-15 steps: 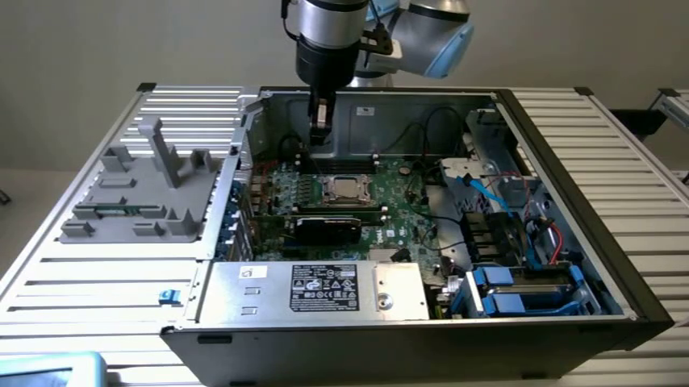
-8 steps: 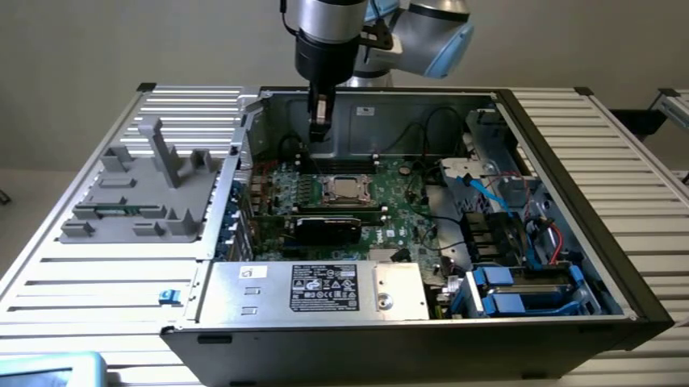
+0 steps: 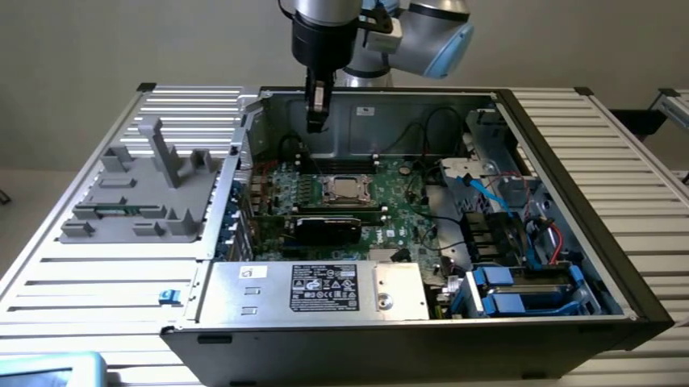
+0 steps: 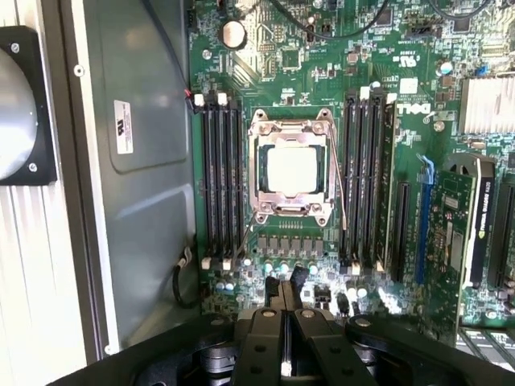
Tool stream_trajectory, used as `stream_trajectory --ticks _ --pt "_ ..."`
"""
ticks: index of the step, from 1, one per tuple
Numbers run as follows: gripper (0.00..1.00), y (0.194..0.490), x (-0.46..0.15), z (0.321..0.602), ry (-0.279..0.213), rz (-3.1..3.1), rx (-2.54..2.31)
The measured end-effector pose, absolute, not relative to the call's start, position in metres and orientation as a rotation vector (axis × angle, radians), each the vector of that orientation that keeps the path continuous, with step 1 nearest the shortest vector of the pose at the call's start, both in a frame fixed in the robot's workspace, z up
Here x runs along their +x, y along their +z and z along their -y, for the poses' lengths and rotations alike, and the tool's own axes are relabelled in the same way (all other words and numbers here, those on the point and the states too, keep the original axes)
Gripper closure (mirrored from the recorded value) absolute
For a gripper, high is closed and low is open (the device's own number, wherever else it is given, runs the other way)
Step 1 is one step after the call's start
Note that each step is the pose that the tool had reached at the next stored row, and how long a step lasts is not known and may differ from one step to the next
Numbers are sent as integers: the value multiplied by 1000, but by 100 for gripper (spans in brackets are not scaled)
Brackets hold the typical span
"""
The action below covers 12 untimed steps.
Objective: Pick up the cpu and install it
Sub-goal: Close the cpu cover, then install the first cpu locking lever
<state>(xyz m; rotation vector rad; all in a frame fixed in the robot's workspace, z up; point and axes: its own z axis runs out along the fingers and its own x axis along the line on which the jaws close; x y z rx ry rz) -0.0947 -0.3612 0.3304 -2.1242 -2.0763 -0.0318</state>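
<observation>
Cpu [image 4: 291, 169] (silver top facing up) lying flat inside the socket frame [image 4: 260, 173] at the middle of the green motherboard [image 4: 282, 56], flanked on both sides by banks of black memory slots [image 4: 219, 181]. Board mounted on the floor of the open computer case [image 3: 388, 113], with a silver box bearing a white label [image 3: 323, 289] along the near edge in the exterior view. Gripper [image 4: 282, 283] poised above the board, well apart from the cpu, jaws pressed together and gripping nothing. Grey moulded tray [image 3: 140, 201] on the slatted table [image 3: 97, 282], to the exterior view's left of the case.
</observation>
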Motion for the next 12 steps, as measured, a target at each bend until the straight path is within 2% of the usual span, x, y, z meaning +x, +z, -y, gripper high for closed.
stream_trajectory --ticks 4,12 --pt "89 341 -95 361 -32 2076 -2124" --pt "89 341 -95 361 -32 2076 -2124"
